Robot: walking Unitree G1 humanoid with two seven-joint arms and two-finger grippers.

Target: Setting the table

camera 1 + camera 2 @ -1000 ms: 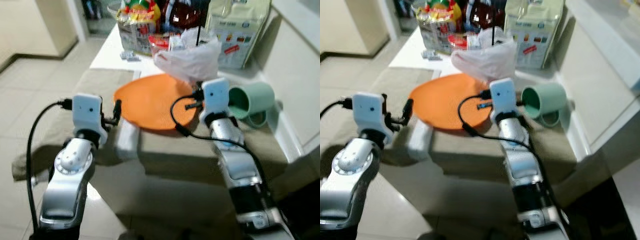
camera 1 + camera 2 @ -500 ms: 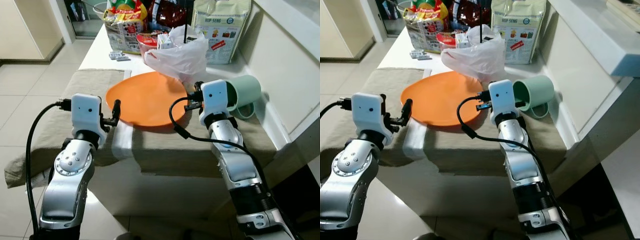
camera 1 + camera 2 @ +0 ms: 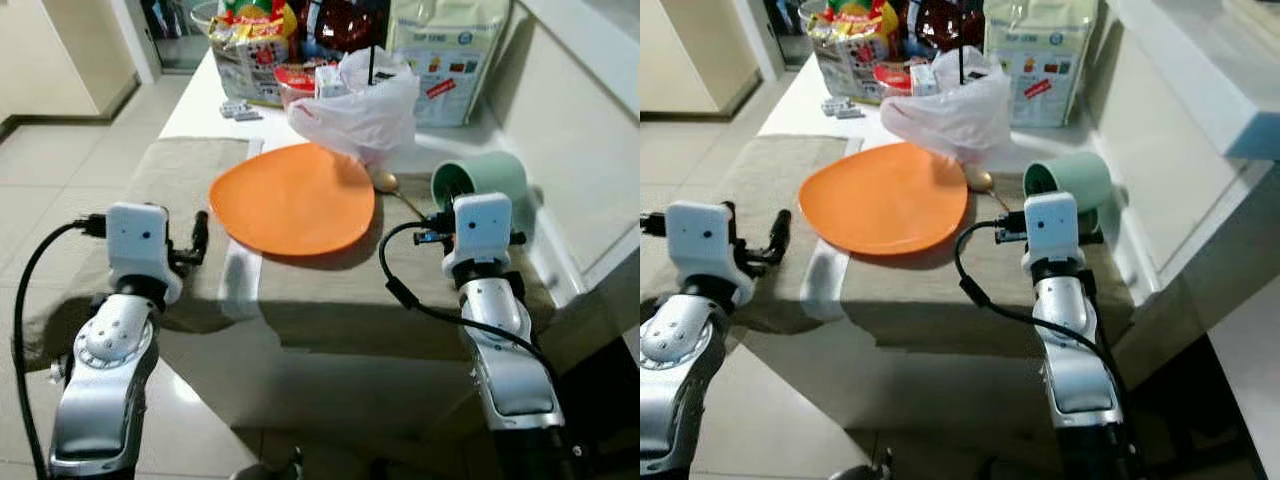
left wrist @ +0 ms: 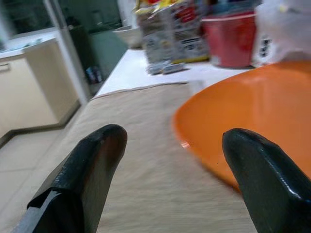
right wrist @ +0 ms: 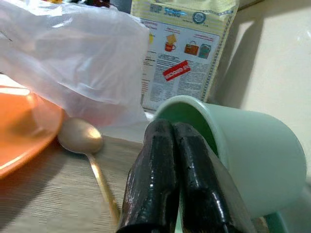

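Table [image 3: 330, 290], draped in a beige cloth, carried an orange plate [image 3: 292, 198] near its middle. A green mug [image 3: 480, 177] lay tipped by the right edge, its mouth behind the closed right gripper [image 5: 175, 145]. Beside it lay a spoon [image 5: 83, 138]. The left gripper [image 4: 167, 160] hung spread apart at the left edge.

My right wrist housing hides the lower wall of the pale green ceramic mug [image 3: 482, 176] at the right of the frame. The crumpled white plastic bag [image 3: 362, 103] lies just behind the round orange plate's [image 3: 292, 198] far edge.
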